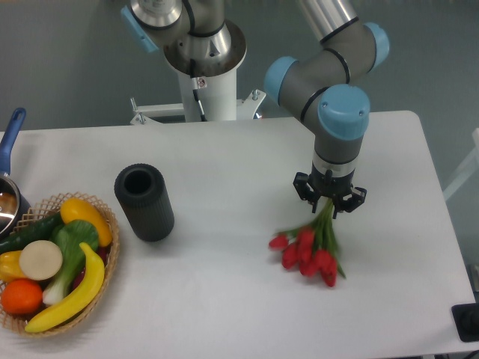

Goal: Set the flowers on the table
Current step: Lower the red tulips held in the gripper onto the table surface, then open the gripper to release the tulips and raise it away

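Note:
The flowers [310,253] are a bunch of red tulips with green stems, hanging head-down at the right middle of the white table [224,299]. The red heads touch or hover just above the tabletop; I cannot tell which. My gripper [328,205] points straight down and is shut on the green stems, just above the blooms. The upper part of the stems is hidden between the fingers.
A dark grey cylindrical vase [144,202] stands left of centre. A wicker basket of vegetables and fruit [52,262] sits at the front left edge. A pot with a blue handle [9,172] is at the far left. The robot base [202,52] stands behind the table.

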Motion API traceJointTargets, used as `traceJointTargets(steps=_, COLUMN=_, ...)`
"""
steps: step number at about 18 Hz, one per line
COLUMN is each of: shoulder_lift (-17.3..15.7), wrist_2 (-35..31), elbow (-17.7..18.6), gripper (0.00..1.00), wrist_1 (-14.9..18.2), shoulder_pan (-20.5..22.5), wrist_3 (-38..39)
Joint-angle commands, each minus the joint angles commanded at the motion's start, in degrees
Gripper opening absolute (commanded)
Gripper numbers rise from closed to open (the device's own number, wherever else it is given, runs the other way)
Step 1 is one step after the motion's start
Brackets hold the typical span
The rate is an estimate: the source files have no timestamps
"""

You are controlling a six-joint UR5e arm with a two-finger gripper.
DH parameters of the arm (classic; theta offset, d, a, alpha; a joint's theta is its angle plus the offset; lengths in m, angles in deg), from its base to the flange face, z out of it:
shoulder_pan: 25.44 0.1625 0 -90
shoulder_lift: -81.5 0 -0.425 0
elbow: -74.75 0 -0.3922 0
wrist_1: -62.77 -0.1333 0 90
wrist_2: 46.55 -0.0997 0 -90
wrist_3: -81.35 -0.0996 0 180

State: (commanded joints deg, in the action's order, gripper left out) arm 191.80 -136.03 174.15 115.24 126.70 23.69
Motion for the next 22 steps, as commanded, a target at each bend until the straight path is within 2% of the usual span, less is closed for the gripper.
traceJointTargets(steps=5, shoulder_lift=-0.35, wrist_2=-0.09, elbow=0.26, gripper=1.0, wrist_1=0.17, shoulder_pan=0.35, wrist_3=-0.26)
traceJointTargets(steps=8, shoulder_lift=-3.33, wrist_2=-0.09, elbow=2.63, gripper=1.0, wrist_1=-0.35, shoulder_pan=1.05, wrist_3=-0.44)
traceJointTargets(steps=12, shoulder_lift=-4.04, wrist_2=0.09, elbow=2.99, gripper=1.0, wrist_1=-1.94, shoulder_pan=4.82, wrist_3=-1.05)
traceJointTargets(steps=19, shoulder_lift=-4.39, wrist_2=0.44, elbow=2.9, gripper=1.0, wrist_1=-1.76, shoulder_pan=10.54, wrist_3=-16.5)
traceJointTargets(steps=22, shoulder_lift=-4.39, wrist_2=0.53, elbow=2.46, gripper=1.0, wrist_1=-1.5, shoulder_pan=11.6, wrist_3=-22.31)
